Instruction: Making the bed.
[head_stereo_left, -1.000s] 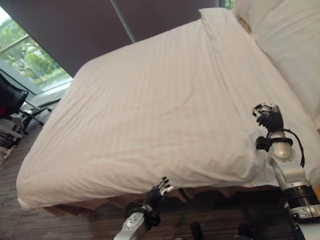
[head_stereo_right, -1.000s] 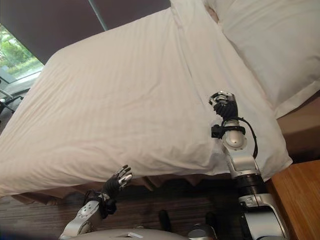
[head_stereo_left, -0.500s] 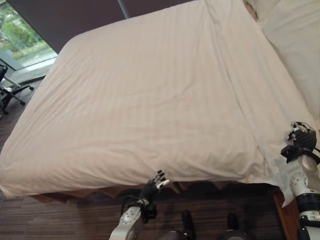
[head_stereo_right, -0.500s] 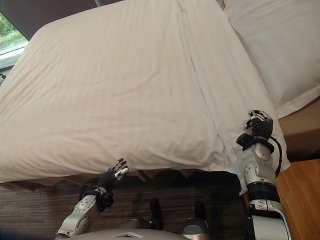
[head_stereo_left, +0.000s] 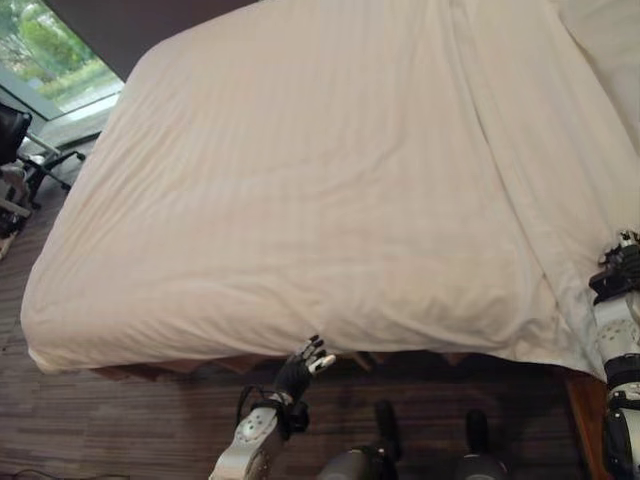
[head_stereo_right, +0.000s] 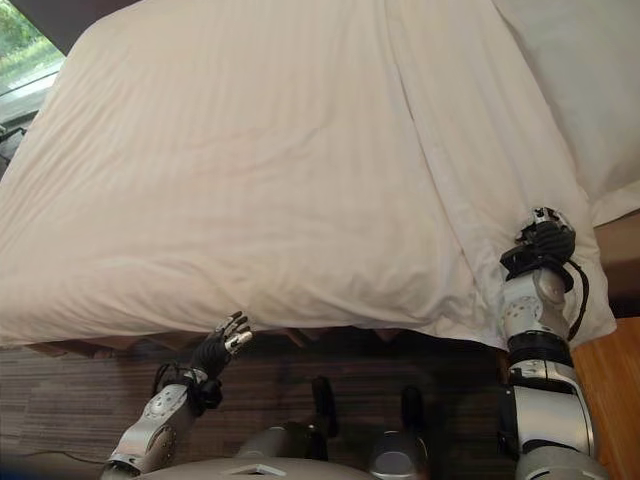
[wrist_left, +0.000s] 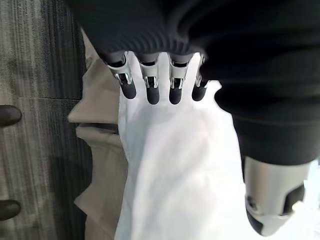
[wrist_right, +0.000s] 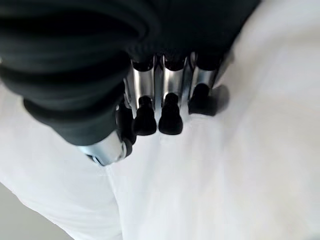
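A white striped duvet covers the bed and hangs over its near edge. My right hand rests on the cloth by the near right corner. Its fingers are curled with the thumb against them, pinching the white duvet, and a fold runs away from the thumb. My left hand is held just under the duvet's near edge, open, with straight fingers pointing at the hanging white edge and the tan bed skirt, holding nothing.
A white pillow lies at the head of the bed on the right. A wooden nightstand stands by the near right corner. An office chair and a window are at the far left, with dark flooring before the bed.
The camera has tilted down over the bed. My right hand, still curled, has come from on top of the duvet towards the near right edge. The left hand stays under the near edge.
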